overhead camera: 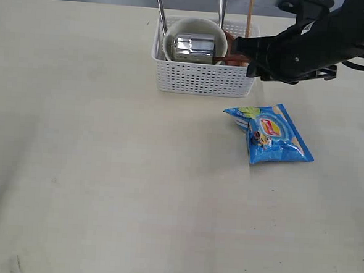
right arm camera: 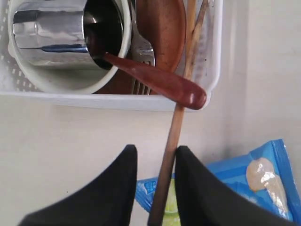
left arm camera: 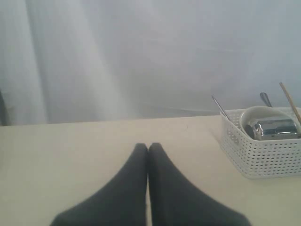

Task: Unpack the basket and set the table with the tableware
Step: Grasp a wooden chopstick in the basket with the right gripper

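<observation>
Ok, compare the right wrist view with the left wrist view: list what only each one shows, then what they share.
Only the right wrist view: the wooden spoon, the tines of the fork, the brown plate, the blue chip bag, and the right gripper with a chopstick between its fingers.
Only the left wrist view: the left gripper, fingers pressed together, bare table around it, and a pale grey backdrop.
Both: the white basket, the cream bowl, the steel cup lying on its side in it, and a chopstick.
</observation>
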Tool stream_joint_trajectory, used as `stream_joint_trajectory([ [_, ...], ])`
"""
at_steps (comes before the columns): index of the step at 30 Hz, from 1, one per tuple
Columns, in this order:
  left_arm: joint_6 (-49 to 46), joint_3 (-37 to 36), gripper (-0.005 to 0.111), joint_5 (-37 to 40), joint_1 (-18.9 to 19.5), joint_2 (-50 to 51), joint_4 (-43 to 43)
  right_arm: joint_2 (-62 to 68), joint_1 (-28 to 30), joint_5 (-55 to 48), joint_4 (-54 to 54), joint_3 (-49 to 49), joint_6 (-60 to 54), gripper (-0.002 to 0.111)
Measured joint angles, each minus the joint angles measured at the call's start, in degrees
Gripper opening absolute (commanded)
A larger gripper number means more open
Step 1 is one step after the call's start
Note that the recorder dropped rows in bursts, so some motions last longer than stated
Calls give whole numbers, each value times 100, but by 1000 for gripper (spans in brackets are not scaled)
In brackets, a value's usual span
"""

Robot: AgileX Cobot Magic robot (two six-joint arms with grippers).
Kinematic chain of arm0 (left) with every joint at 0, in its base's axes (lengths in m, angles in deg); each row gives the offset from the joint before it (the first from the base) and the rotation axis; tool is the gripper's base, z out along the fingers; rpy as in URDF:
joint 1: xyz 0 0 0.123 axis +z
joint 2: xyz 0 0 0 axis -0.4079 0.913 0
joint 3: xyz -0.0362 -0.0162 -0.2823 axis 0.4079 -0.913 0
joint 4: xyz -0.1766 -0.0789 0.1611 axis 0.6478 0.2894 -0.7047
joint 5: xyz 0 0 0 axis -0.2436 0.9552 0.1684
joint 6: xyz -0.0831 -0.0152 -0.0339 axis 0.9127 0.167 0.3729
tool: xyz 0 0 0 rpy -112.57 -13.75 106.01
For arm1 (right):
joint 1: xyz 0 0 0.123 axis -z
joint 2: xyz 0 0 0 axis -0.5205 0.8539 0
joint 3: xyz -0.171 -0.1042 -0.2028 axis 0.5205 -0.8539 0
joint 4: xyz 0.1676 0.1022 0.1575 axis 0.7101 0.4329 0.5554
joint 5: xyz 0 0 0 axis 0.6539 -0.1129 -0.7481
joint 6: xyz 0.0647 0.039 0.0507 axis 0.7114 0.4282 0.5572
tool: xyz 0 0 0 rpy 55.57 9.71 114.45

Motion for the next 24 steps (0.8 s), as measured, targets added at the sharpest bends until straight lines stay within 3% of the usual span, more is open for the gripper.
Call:
stream_joint_trajectory([
  [15,0,0,0,0,0,0,0,0,0,-37,0,0,45,27],
  [22,0,0,0,0,0,0,0,0,0,-37,-23,0,72,1],
  [24,0,0,0,0,0,0,0,0,12,-47,-46,0,94,0],
])
